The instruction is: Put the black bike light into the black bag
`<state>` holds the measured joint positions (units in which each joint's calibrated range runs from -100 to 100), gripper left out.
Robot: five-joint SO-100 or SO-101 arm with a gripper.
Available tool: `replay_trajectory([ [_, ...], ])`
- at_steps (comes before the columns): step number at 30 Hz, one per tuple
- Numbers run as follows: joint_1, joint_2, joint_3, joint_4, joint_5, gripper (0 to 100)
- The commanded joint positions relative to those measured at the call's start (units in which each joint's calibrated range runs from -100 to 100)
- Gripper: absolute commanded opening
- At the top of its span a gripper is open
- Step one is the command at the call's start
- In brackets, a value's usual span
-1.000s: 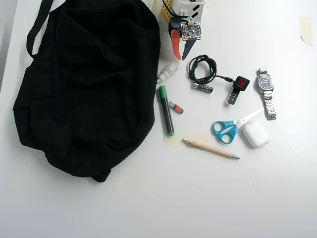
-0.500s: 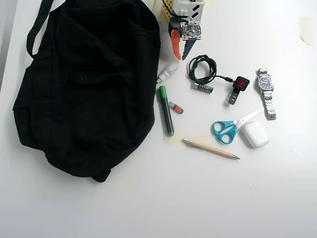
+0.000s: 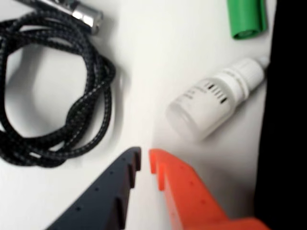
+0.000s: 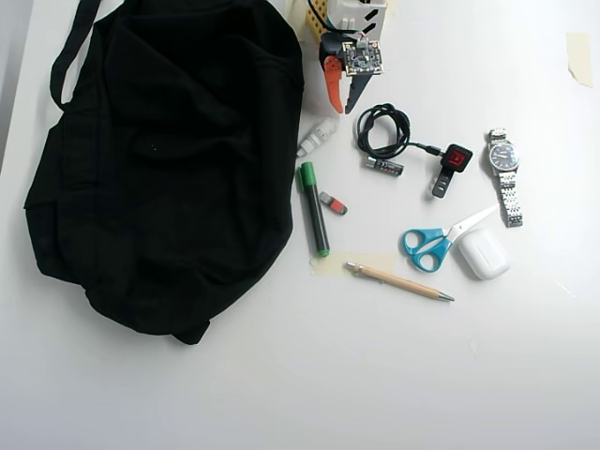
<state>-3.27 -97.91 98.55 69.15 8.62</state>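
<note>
Overhead, a white table point(image 4: 281, 375) holds the black bag point(image 4: 159, 159), a large soft heap filling the left half, its strap cut off by the top edge. The gripper point(image 4: 343, 110) sits at the top centre, just right of the bag, with most of the arm out of frame. Its orange finger point(image 3: 192, 196) and dark finger point(image 3: 105, 196) point down at the table, tips nearly together with only a thin gap, holding nothing.

The black bike light point(image 4: 453, 163) lies on the table well to the right of the gripper, red lens up, between a coiled black cable point(image 4: 382, 129) and a steel watch point(image 4: 505, 175). The wrist view does not show it.

In the wrist view, a small white bottle point(image 3: 216, 103) lies beside the bag's dark edge, blurred, and a green marker point(image 3: 246, 18) is cut off at the top. Overhead, blue scissors point(image 4: 433, 242), a white earbud case point(image 4: 483, 254), a pen point(image 4: 398, 280) and a small grey-and-red stick point(image 4: 332, 202) lie lower right.
</note>
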Motion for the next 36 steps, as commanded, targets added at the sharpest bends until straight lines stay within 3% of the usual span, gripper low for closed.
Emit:
replay_trajectory([
  [1,-1.82,-0.92,0.73,-7.40,-0.18,2],
  [5,-7.13,-0.92,-3.58,-19.80,-0.23,2],
  [11,-11.32,0.24,-14.09,-20.31,-0.65,2],
  [16,-12.89,0.32,-18.32,-22.99,-7.68,2],
  [22,-17.08,1.82,-19.12,-30.39,-8.15,2],
  [26,-19.10,9.87,-22.99,-36.08,-7.78,2],
  [30,-19.62,27.71,-38.08,-35.39,-7.73,2],
  [36,-19.47,53.52,-65.04,-24.19,-7.68,2],
])
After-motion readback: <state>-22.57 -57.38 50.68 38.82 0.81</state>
